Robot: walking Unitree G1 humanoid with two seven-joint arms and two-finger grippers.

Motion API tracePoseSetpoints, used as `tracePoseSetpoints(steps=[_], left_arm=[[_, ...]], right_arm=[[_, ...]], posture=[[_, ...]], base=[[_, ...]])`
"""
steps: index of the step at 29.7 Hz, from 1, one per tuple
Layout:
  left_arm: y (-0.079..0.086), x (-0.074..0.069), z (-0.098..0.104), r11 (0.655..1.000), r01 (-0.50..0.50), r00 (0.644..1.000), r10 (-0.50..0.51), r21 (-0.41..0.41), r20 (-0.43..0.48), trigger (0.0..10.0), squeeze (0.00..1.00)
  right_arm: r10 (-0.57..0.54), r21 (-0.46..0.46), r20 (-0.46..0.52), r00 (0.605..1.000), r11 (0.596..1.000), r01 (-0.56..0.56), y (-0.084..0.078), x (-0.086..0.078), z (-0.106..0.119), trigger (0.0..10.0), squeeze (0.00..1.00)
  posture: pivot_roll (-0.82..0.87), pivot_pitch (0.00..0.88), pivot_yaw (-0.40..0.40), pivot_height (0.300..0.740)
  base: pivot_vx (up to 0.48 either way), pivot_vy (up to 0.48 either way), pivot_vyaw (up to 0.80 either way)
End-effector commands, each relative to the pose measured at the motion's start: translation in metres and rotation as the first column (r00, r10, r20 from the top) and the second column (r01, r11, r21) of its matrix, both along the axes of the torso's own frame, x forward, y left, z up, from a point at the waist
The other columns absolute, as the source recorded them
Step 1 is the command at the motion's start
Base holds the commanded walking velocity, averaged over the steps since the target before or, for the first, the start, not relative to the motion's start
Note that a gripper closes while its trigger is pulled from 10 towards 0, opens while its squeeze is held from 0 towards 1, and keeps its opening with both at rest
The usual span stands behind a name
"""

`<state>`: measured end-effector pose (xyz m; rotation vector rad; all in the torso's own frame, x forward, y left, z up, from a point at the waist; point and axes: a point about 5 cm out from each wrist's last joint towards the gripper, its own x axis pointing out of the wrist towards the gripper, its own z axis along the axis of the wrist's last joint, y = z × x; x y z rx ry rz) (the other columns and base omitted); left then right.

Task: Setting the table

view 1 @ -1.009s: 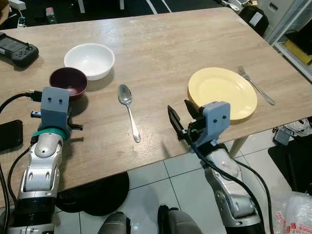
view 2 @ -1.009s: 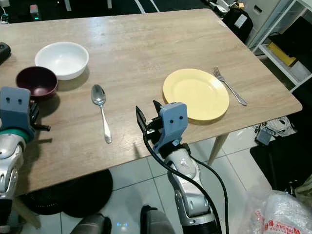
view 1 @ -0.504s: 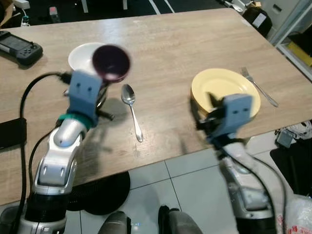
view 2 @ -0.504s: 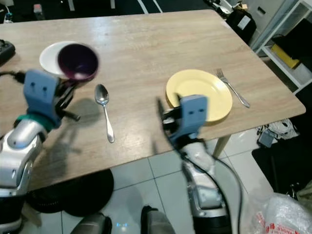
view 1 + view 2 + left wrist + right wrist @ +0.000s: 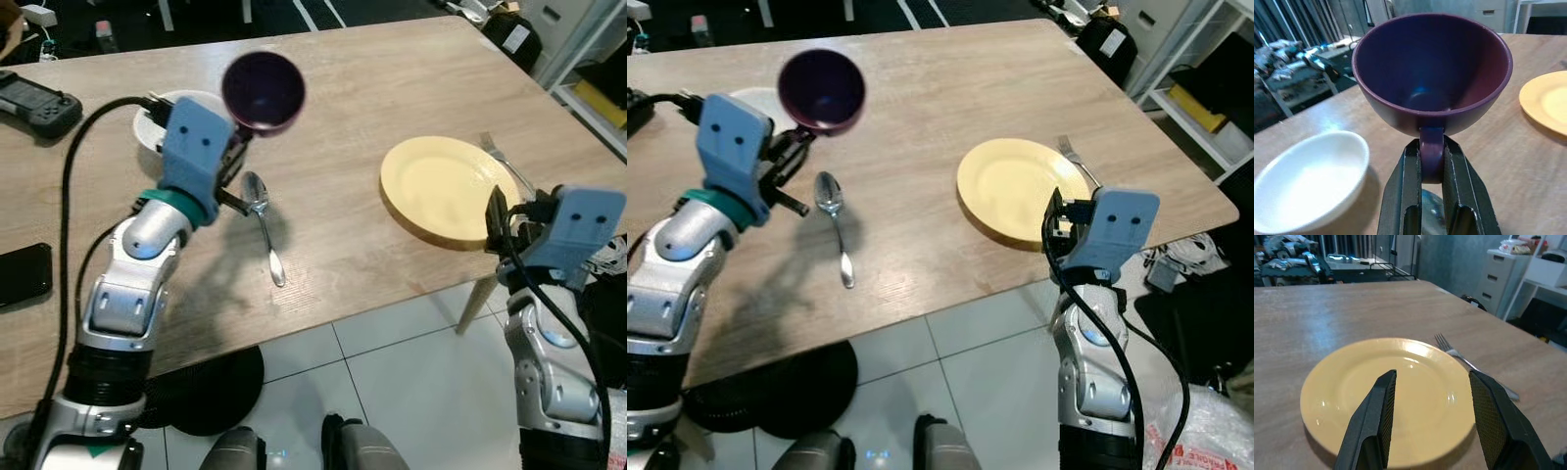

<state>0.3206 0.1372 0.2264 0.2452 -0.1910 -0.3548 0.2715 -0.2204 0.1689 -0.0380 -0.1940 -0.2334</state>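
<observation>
A dark purple bowl (image 5: 263, 90) hangs in the air above the white bowl (image 5: 155, 116) and the spoon (image 5: 263, 220). My left gripper (image 5: 1432, 149) is shut on the small handle under the purple bowl's (image 5: 1432, 73) rim. A yellow plate (image 5: 441, 188) lies near the wooden table's (image 5: 372, 88) front right corner, with a fork (image 5: 505, 162) just beyond it on the right. At the table's front edge my right gripper (image 5: 1432, 426) stands open, fingers pointing over the plate (image 5: 1347, 391) and spread wide above its near rim.
A black game controller (image 5: 34, 98) lies at the table's far left and a black phone (image 5: 20, 274) at the near left. A dark round mat (image 5: 196, 377) lies on the tiled floor under the table. Shelving and bags stand off the table's right end.
My left gripper has lifted the purple bowl off the table, up and to the right past the white bowl. The right gripper has swung right along the front edge to the plate.
</observation>
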Motion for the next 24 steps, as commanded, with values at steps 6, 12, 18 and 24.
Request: tracePoseSetpoints(steps=[6,12,18,24], left_arm=[[-0.01,0.005,-0.001,0.999,0.05,0.998,-0.051,-0.021,-0.029,10.0,0.0],[-0.012,0.007,0.0,0.999,0.053,0.998,-0.053,-0.011,-0.016,10.0,0.0],[-0.016,0.01,-0.002,0.999,0.046,0.999,-0.047,-0.024,-0.02,10.0,0.0],[-0.017,0.013,-0.006,0.999,0.02,0.999,-0.022,-0.049,-0.043,10.0,0.0]], right_arm=[[-0.024,0.059,-0.002,1.0,0.998,0.024,-0.001,-0.005,-0.004,10.0,0.0],[-0.009,0.121,0.031,0.999,0.993,0.005,0.0,-0.007,-0.001,10.0,0.0],[-0.032,0.147,0.036,0.999,0.989,0.027,-0.003,-0.007,-0.001,10.0,0.0],[-0.03,0.124,0.03,0.999,0.992,0.026,-0.001,-0.008,-0.002,10.0,0.0]], posture=[[0.07,0.02,0.037,0.74],[0.06,0.016,0.044,0.74],[0.05,0.019,0.047,0.74],[0.05,0.023,0.045,0.74]], base=[[0.0,0.0,0.0],[0.0,0.0,0.0],[0.0,0.0,0.0],[0.0,0.0,0.0]])
